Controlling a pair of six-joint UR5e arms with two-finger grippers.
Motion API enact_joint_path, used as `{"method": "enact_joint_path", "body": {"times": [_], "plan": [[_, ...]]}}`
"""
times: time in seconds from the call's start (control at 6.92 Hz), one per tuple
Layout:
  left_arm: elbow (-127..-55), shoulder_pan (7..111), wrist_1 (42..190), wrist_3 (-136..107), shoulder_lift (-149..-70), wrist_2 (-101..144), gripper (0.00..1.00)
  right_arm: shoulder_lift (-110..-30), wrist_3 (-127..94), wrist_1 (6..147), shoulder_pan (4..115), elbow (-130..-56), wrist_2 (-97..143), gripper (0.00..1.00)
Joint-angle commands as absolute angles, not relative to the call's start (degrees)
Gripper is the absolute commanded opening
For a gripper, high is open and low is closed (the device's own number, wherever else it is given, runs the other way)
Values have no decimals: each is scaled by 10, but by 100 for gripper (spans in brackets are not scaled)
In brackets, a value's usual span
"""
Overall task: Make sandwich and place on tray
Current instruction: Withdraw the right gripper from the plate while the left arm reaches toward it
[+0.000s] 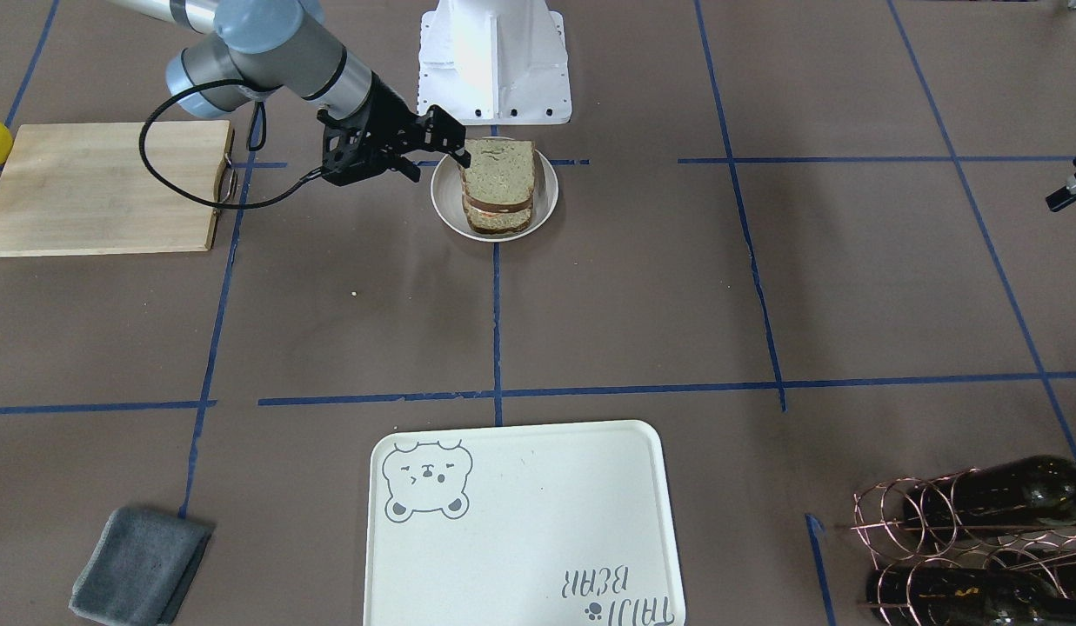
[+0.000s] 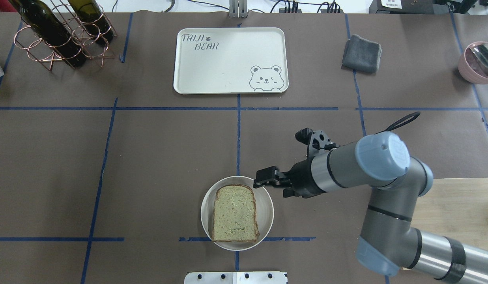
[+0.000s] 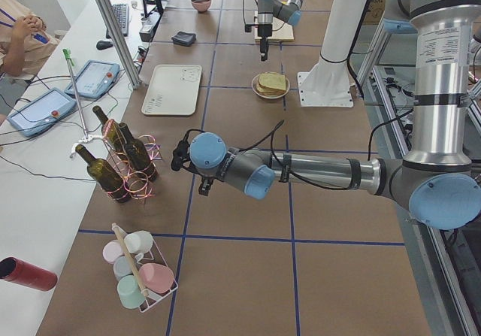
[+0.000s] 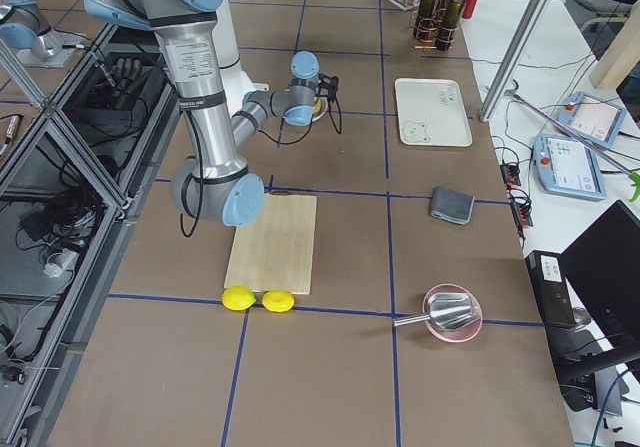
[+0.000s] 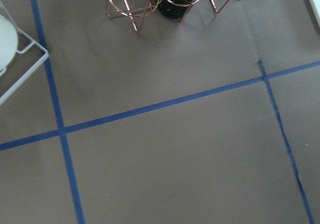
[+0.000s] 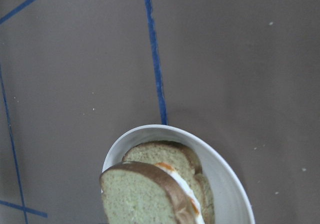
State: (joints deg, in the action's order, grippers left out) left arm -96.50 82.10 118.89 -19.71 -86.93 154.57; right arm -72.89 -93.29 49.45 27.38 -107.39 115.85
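The brown-papered desk [image 2: 149, 157] is carrying everything, and the tray [image 2: 228, 71] is lying bare at its far side, well apart from the food across one line of blue tape. A small round plate [image 2: 268, 209] is sitting near the robot's base, and the sandwich [image 2: 234, 213] is resting on it already stacked, with the egg [image 6: 175, 181] showing white and orange between the two slices in the right wrist view. The right pincer [image 2: 273, 185] is hovering just beside the plate's rim at the sandwich's corner, fingers spread and holding nothing. The left pincer [image 3: 180, 158] is hanging far off near the wine rack [image 2: 58, 39], and it is spread wide. Judging from this, the carry to the tray is not yet begun, and that is where things are looking risky. A grip on the top slice alone would be peeling the stack apart. A pinch that is too hard would be squeezing the egg out sideways. A finger catching the rim would be dragging or tipping the plate. The long trip would also be giving loose layers time to slide. The tray's corner lettering is reading "TAIJI BEAR" beside a paw print, opposite a winking bear face.
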Motion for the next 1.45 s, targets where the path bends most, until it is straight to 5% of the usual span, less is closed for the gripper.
{"method": "enact_joint_path", "body": {"times": [0.0,0.43,0.87,1.01,1.3], "plan": [[-973,692,1397,-489,-886,1507,100,-788,-928,498,348,-1092,1180,100],[-1009,466,1421,-685,-982,1358,100,-813,-925,498,401,-1087,1184,100],[-1102,280,1325,-827,-986,1135,100,-821,-905,498,421,-1078,1177,100],[-1118,256,1247,-826,-1005,1119,94,-821,-905,497,424,-1079,1174,100],[-1100,213,1097,-892,-1122,1037,59,-817,-905,493,423,-1070,1162,100]]}}
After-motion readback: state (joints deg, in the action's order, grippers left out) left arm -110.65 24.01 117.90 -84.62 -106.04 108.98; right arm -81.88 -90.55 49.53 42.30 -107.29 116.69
